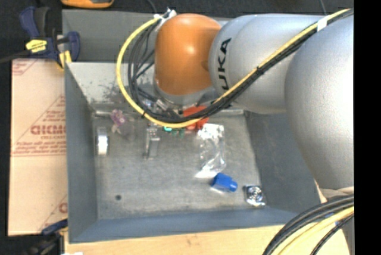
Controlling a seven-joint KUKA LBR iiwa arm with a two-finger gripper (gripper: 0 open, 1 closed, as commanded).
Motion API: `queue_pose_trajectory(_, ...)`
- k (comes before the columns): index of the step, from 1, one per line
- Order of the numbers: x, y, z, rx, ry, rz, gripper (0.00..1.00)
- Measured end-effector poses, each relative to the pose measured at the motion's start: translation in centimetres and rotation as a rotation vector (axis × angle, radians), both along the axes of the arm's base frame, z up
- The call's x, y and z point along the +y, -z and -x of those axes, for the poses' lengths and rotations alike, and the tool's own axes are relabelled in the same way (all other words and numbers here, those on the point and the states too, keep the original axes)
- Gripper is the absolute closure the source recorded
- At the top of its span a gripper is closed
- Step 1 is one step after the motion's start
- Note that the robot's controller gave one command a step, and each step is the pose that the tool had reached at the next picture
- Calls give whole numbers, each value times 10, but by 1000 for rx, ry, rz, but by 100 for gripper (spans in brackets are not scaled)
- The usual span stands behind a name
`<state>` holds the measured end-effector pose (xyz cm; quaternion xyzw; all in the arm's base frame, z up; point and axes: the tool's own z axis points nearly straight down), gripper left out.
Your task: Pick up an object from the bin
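Clear plastic wrapper (212, 155), centre-right of frame: probably light, soft, slippery; pinch a raised fold. Gripper (152, 142) near, leftward; wide or narrow, cannot tell.

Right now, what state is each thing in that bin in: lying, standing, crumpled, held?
Small silvery roll: lying loose by the left wall.
Small purple piece: loose, back left.
Clear plastic bag: crumpled, lying mid-bin.
Blue plastic cap: on its side, at the bag's near end.
Shiny metal piece: loose, lower right.
Grey metal bin: open-topped.
Arm's orange-covered wrist: low over the bin's back.
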<state>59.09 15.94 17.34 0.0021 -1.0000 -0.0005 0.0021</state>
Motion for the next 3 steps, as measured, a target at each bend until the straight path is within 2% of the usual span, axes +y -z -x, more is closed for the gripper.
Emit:
queue_pose_trajectory(1, 16, 90, -55, -7, -271, 1, 0)
queue_pose_trajectory(2, 18, 87, -56, -11, -268, -3, 100)
queue_pose_trajectory(3, 0, -37, -45, -18, -188, -2, 100)
